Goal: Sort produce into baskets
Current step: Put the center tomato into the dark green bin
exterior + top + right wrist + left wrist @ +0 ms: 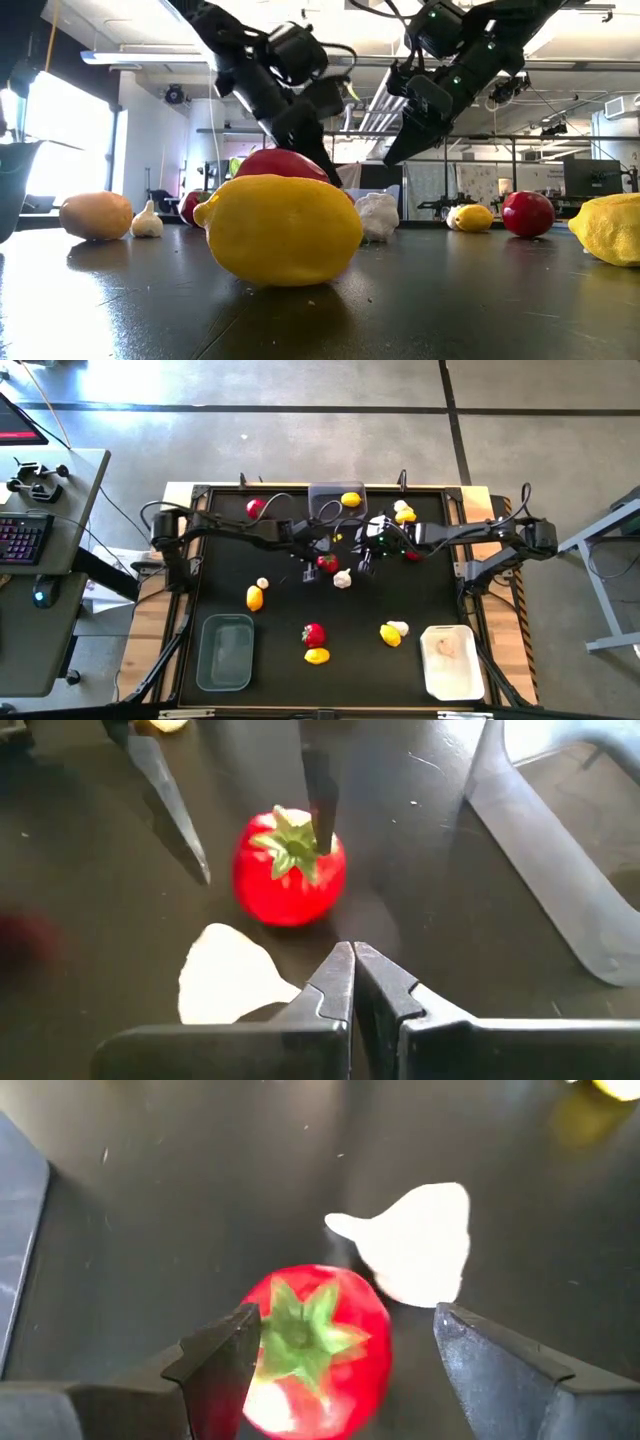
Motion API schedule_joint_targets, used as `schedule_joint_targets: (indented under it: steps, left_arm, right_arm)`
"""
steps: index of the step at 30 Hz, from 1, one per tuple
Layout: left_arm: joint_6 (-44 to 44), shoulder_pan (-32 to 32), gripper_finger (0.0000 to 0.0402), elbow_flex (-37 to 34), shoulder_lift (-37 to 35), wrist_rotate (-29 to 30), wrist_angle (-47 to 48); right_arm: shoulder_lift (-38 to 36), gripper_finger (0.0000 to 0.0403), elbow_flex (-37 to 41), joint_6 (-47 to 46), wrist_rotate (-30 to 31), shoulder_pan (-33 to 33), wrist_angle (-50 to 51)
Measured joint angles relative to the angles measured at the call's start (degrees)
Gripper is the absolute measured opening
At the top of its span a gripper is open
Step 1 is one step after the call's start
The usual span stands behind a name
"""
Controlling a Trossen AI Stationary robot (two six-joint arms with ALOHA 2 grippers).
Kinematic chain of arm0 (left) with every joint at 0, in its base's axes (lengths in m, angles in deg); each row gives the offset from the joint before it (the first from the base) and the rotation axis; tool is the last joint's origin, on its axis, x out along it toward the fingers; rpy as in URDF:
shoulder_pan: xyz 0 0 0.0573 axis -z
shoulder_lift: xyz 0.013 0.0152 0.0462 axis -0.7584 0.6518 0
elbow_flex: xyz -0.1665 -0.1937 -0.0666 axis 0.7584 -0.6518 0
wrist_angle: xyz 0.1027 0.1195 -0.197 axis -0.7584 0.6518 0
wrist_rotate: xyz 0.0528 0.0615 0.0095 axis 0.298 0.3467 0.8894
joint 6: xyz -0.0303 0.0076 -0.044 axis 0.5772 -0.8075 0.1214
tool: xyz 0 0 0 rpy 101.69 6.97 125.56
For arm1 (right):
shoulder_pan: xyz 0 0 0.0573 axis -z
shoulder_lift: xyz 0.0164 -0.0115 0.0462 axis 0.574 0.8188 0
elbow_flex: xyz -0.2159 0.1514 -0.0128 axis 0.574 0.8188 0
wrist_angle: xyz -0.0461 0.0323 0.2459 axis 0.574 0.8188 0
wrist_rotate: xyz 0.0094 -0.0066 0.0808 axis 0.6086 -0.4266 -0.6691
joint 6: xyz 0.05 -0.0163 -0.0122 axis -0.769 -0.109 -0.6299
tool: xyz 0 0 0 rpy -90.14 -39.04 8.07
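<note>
With its fingers standing wide apart, the left pincer (pixel 340 1370) hangs just above a red tomato (pixel 315 1350) near the middle of the worktop (pixel 290 650), one finger on either side of the fruit and neither one touching it. A garlic bulb (pixel 415 1245) lies just beside the tomato, on the side away from the left arm's base. To grasp well, the pincer should probably come straight down until the fingers reach the widest part of the tomato, then close gently; the skin looks smooth and rounded, so a pinch too high, near the green top, would likely make it squirt free. The finger nearest the garlic bulb needs care, since it could nudge the bulb or catch it along with the fruit.

The right pincer (pixel 352 982) waits close by, on the garlic bulb's side of the tomato, its fingers pressed together on nothing.

From the tomato, a grey bin (pixel 335 500) with a lemon in it stands at the far edge, a second grey bin (pixel 225 652) stands empty at the near left corner, and a white bin (pixel 448 660) at the near right. Other lemons, tomatoes and bulbs lie scattered well apart from it.

The worktop is matt black and slightly reflective. Beyond it the low view shows a workshop with ceiling lights, bright windows and benches.
</note>
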Motion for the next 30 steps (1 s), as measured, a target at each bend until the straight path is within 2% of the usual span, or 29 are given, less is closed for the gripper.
schedule_joint_targets:
  steps: [7,14,25,30]
  left_arm:
    - [-0.59,-0.55,0.0287,3.71,4.36,1.98,3.09]
    - [-1.56,-0.80,0.0283,4.10,4.98,1.97,5.49]
    - [-5.27,-1.55,0.0213,4.15,4.65,1.91,7.42]
    - [-6.08,-1.55,0.0200,3.98,3.32,2.16,8.36]
  right_arm:
    - [0.00,0.0000,0.00,1.09,0.28,0.00,0.18]
    - [-0.02,0.0000,0.00,1.49,0.26,0.00,0.44]
    - [-0.02,0.0000,0.00,0.61,0.21,0.00,0.42]
    - [-0.02,0.0000,0.00,-0.02,0.21,0.00,0.42]
